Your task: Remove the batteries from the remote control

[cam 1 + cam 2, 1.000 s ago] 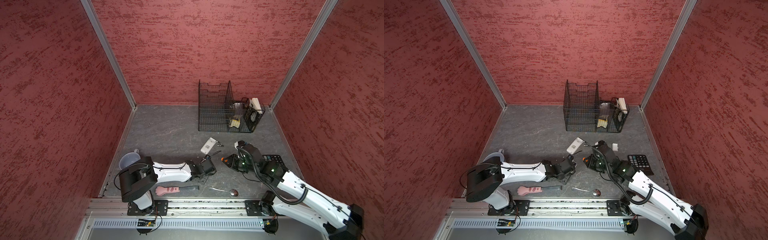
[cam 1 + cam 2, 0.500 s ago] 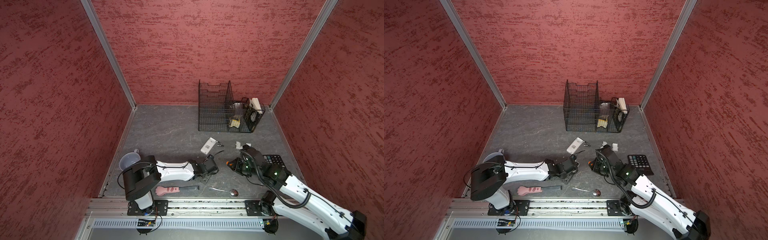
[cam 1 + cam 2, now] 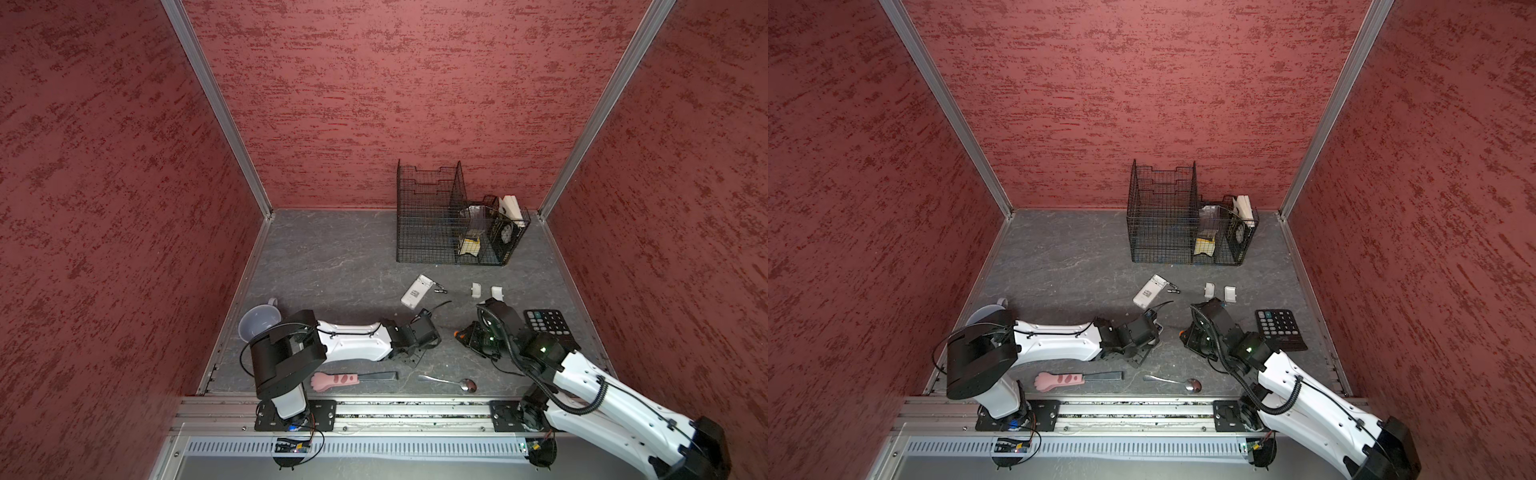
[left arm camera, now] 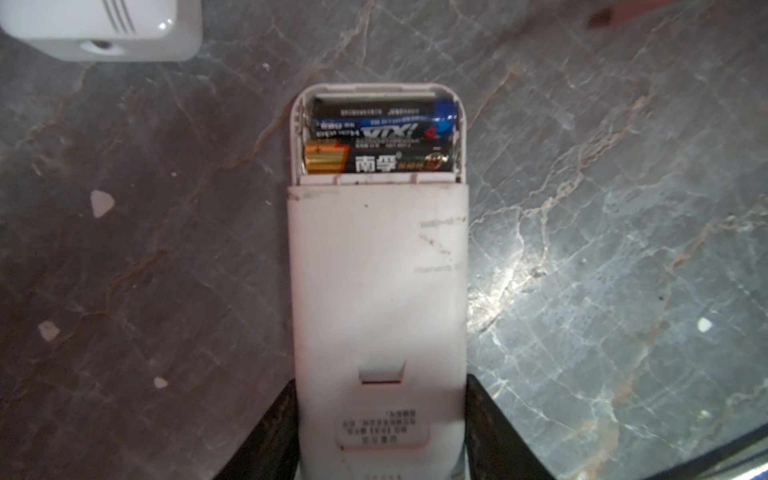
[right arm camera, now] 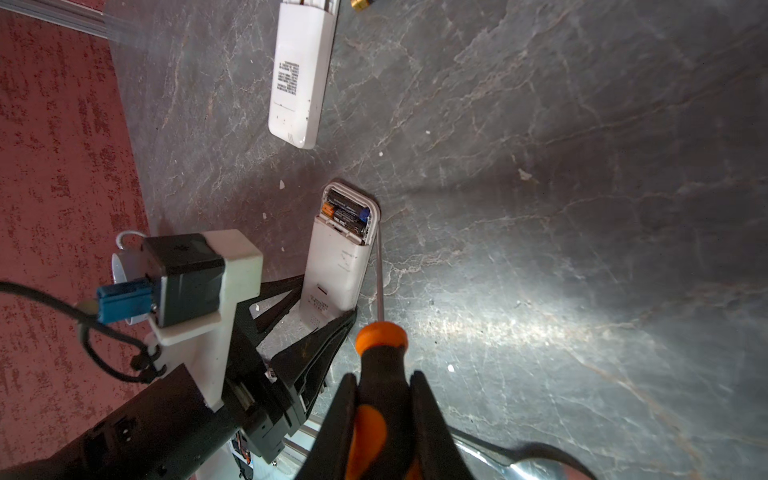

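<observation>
My left gripper (image 4: 381, 386) is shut on the lower end of a white remote control (image 4: 378, 291) that lies face down on the grey table. Its compartment is uncovered, and two batteries (image 4: 382, 137) sit side by side inside. My right gripper (image 5: 383, 378) is shut on an orange-handled screwdriver (image 5: 380, 357). The screwdriver's shaft runs along the remote's (image 5: 336, 266) side, with the tip by the compartment's end. In both top views the left gripper (image 3: 422, 328) and right gripper (image 3: 471, 336) face each other low over the table's front middle.
A second white remote (image 3: 417, 291) lies just behind, with small loose batteries (image 3: 440, 287) beside it. Two white covers (image 3: 476, 290) and a calculator (image 3: 548, 328) lie to the right. A spoon (image 3: 451, 381), pink-handled tool (image 3: 336, 381), cup (image 3: 259, 322) and wire basket (image 3: 453, 224) are around.
My right gripper with the screwdriver has shifted slightly to the right and toward the front edge. The left gripper and the remote have hardly moved.
</observation>
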`<state>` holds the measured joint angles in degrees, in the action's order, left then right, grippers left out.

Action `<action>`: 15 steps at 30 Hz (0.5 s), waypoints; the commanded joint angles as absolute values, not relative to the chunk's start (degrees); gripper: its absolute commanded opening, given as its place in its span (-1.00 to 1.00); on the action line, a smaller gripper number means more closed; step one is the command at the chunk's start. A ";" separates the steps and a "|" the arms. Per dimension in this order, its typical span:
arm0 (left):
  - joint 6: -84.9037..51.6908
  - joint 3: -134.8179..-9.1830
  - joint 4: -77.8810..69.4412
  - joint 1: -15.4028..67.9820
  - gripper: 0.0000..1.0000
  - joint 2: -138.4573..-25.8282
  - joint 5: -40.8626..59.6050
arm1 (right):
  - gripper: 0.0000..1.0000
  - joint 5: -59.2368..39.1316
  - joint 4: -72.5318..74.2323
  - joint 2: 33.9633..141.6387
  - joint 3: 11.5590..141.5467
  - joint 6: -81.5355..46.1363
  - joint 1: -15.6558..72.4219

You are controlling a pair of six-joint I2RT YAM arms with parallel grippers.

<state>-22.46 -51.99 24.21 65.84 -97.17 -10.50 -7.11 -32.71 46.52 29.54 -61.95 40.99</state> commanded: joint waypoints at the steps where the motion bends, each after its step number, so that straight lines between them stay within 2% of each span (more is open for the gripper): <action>1: -21.80 -51.43 19.25 67.10 -0.06 -100.09 -3.70 | -1.00 -8.08 -28.25 47.75 29.36 -64.29 40.61; 15: -22.67 -52.05 20.59 67.15 -0.09 -101.28 -3.38 | -1.00 -6.92 -29.71 47.61 29.90 -63.97 40.57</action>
<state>-22.20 -52.36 17.76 66.72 -98.43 -6.42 -8.69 -28.93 49.21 29.26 -62.17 40.97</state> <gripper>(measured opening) 0.562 0.207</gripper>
